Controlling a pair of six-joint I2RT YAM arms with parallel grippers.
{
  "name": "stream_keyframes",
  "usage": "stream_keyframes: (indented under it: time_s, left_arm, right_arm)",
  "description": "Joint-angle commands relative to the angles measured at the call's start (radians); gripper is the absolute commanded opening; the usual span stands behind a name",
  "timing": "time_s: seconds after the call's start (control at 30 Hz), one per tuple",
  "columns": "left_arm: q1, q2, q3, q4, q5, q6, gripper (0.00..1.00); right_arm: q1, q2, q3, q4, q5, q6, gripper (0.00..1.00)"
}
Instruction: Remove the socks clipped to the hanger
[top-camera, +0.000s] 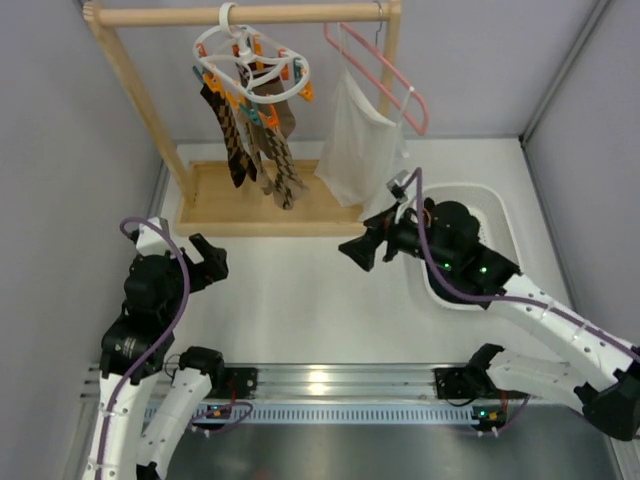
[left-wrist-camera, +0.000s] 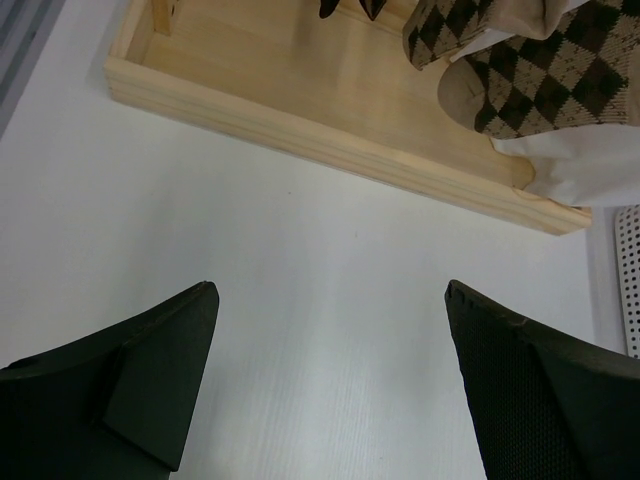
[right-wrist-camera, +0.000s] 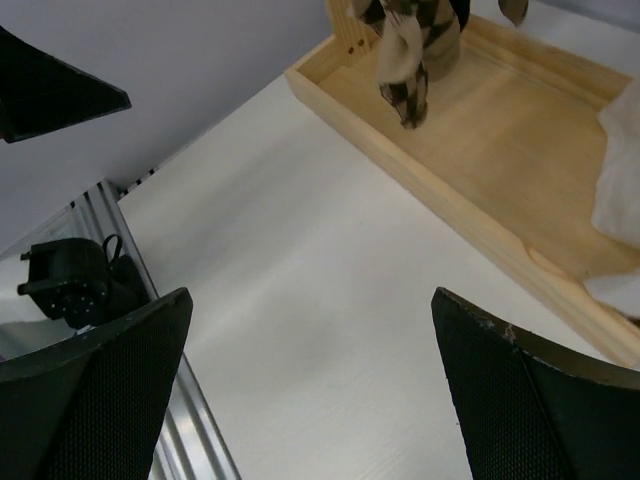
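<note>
The white ring hanger (top-camera: 252, 60) with orange and teal clothespins hangs from the wooden rail at the back. Several brown, tan and black argyle socks (top-camera: 258, 145) hang clipped under it, their toes over the wooden base tray (top-camera: 205, 200). Sock ends show in the left wrist view (left-wrist-camera: 520, 70) and the right wrist view (right-wrist-camera: 405, 50). My left gripper (top-camera: 208, 256) (left-wrist-camera: 330, 300) is open and empty above the white table, short of the tray. My right gripper (top-camera: 360, 250) (right-wrist-camera: 310, 300) is open and empty, right of the socks and in front of the tray.
A pink wire hanger (top-camera: 385, 70) holds a white cloth garment (top-camera: 358, 145) on the same rail, right of the socks. A white basket (top-camera: 492, 215) lies under the right arm. The rack's wooden posts (top-camera: 140, 100) stand at both rail ends.
</note>
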Motion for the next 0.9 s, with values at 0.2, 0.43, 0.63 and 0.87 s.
stream_keyframes:
  time_s: [0.2, 0.43, 0.63, 0.87]
  left_arm:
    - [-0.003, -0.044, -0.028, 0.083, 0.013, -0.028, 0.98]
    - [-0.027, -0.071, -0.039, 0.101, 0.06, -0.016, 0.98]
    - [-0.038, -0.074, -0.04, 0.101, 0.06, -0.016, 0.98]
    - [-0.078, -0.058, -0.037, 0.101, 0.063, -0.016, 0.98]
  right_arm:
    - [0.092, 0.349, 0.244, 0.298, 0.169, -0.2, 0.99]
    - [0.091, 0.605, 0.399, 0.364, 0.146, -0.239, 0.99]
    - [0.091, 0.704, 0.442, 0.485, 0.171, -0.213, 0.86]
    - [0.097, 0.73, 0.39, 0.643, 0.186, -0.157, 0.25]
